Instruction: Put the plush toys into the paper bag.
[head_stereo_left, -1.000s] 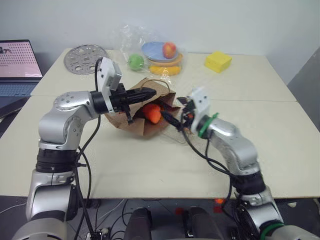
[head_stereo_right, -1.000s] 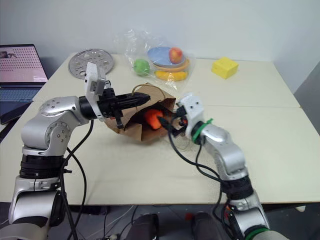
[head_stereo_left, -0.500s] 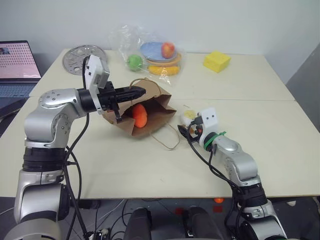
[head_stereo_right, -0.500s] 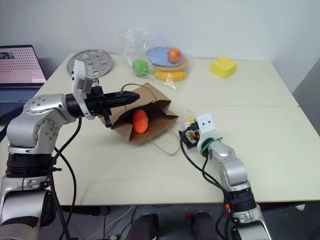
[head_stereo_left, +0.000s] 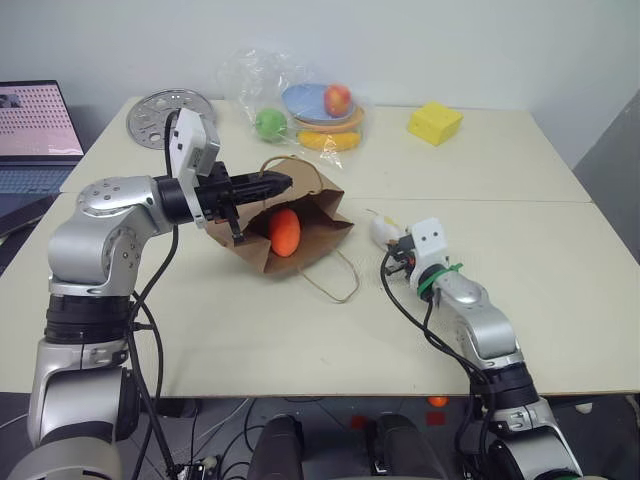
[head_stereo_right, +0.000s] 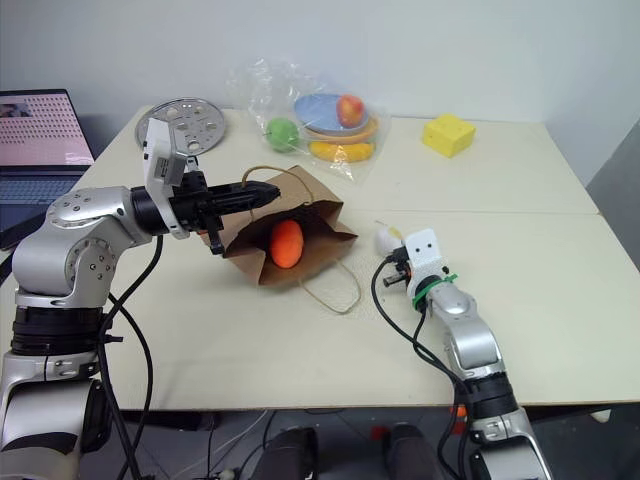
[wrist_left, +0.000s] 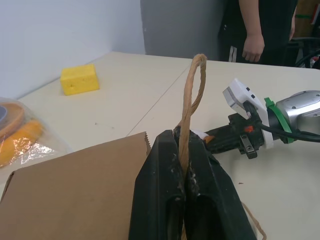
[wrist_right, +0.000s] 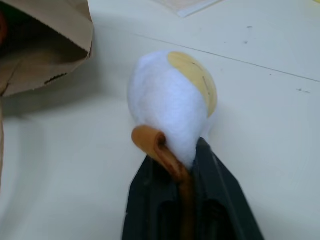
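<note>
Pinching the paper bag (head_stereo_left: 300, 225) by its twine handle (wrist_left: 192, 95), your left jaws sit mid-frame; your right jaws grip the white-yellow plush (wrist_right: 172, 100) lower right.

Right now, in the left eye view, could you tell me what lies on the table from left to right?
Laptop → perforated metal disc → paper bag holding the orange carrot toy → white plush toy in the right gripper
</note>
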